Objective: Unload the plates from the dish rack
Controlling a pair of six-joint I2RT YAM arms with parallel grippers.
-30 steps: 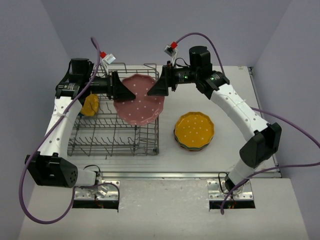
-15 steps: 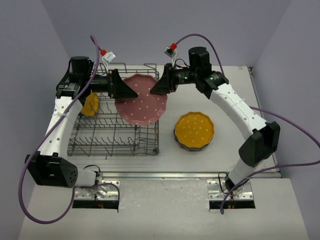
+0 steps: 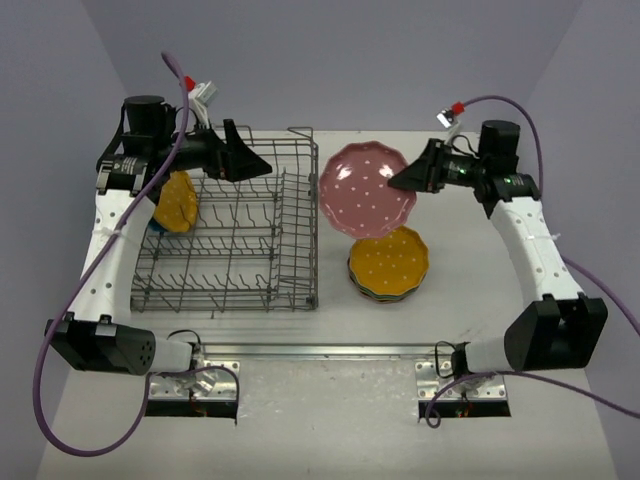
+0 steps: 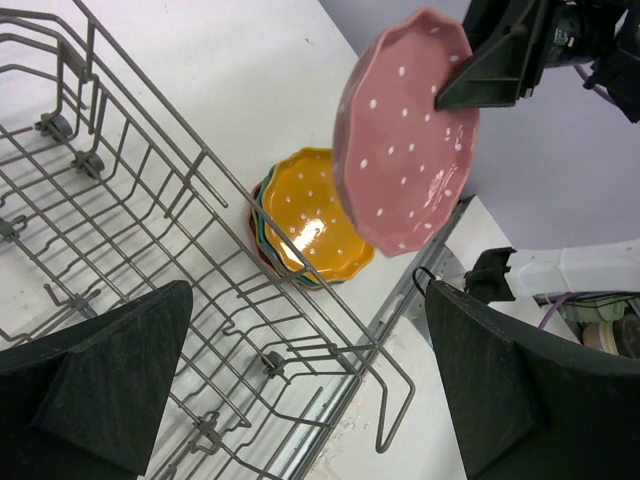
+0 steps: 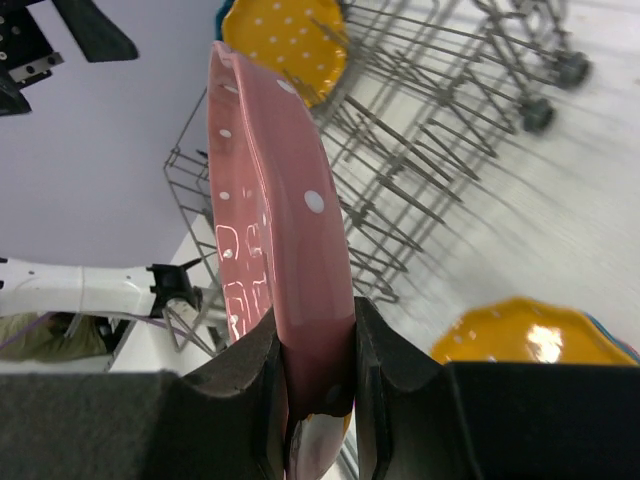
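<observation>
Pale lilac walls (image 3: pixel 330 60) close in a white bench (image 3: pixel 470 290). The grey wire dish rack (image 3: pixel 225 235) fills its left half, tines upright and wire sides raised.

The left arm (image 3: pixel 105 240) reaches along the rack's left side. Its jaws hang over the rack's far side, spread wide with nothing between them. In the left wrist view the two dark fingers (image 4: pixel 100 390) sit far apart at the bottom corners, with the rack's wires (image 4: pixel 150 230) running beneath.

The right arm (image 3: pixel 530 240) bends in from the right, and its jaws are closed on the far right rim of the pink-red plate (image 3: pixel 367 188). This dotted, scalloped plate is the largest one in sight. It is held clear of the rack, just to the rack's right, tilted so that its face shows to the overhead camera. The right wrist view shows the same plate (image 5: pixel 270 200) edge-on, pinched between the two fingers (image 5: pixel 240 400).

Below it on the bench, right of the rack, lies a stack of plates (image 3: pixel 390 265). The top one is orange-yellow, and rims of other colours show underneath it in the left wrist view (image 4: pixel 310 220).

One smaller orange-yellow plate (image 3: pixel 177 203) stands on edge at the rack's left end — a sliver of blue shows just beside it.
</observation>
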